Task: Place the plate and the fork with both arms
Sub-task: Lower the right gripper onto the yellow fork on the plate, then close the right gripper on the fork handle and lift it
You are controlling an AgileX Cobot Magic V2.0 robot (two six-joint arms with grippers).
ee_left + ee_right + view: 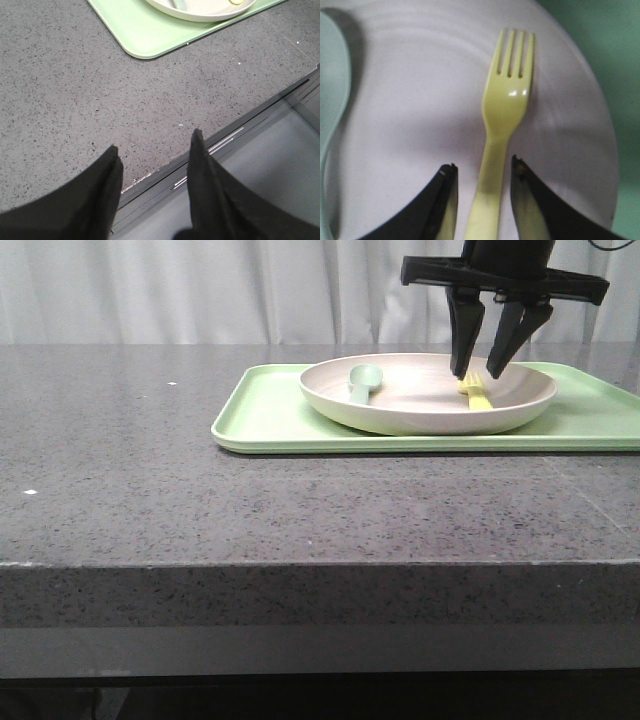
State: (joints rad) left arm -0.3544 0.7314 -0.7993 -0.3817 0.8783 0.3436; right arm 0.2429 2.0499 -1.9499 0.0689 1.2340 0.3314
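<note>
The off-white plate sits on the light-green tray at the table's back right. In it lies the yellow fork, tines clear in the right wrist view. My right gripper reaches down into the plate, open, one finger on each side of the fork's handle with small gaps, not pinching it. A pale green spoon rests in the plate's left part. My left gripper is open and empty over the table's front edge, out of the front view.
The tray's near corner and the plate's rim show far off in the left wrist view. Below the table's front edge runs a grey ledge. White curtains hang behind the table.
</note>
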